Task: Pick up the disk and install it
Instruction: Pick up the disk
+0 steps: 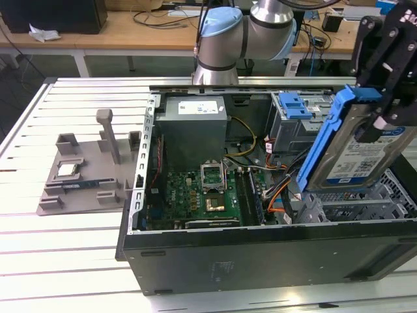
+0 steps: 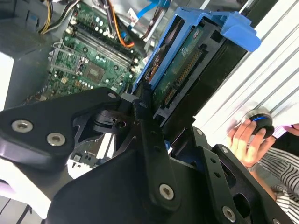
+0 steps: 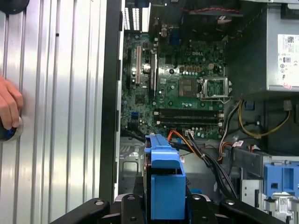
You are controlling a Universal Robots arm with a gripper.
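Gripper [image 1: 383, 114] was clamped shut on the disk [image 1: 355, 153], tilted over the open computer case [image 1: 260, 251].
Flat silver rectangle in a smooth blue plastic frame [image 1: 324, 140], at the exterior view's right.

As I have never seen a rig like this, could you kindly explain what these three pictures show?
The grey-and-blue machine is a robot arm. One camera watches from outside; two ride near its wrist. On the slatted metal table lies an open computer case, motherboard exposed, and, to the exterior view's left, a grey holder with a small square chip. The black gripper is shut on the disk, a silver hard drive in a blue carrier, tilted above the case. Both wrist views show a person's hand beside the case.
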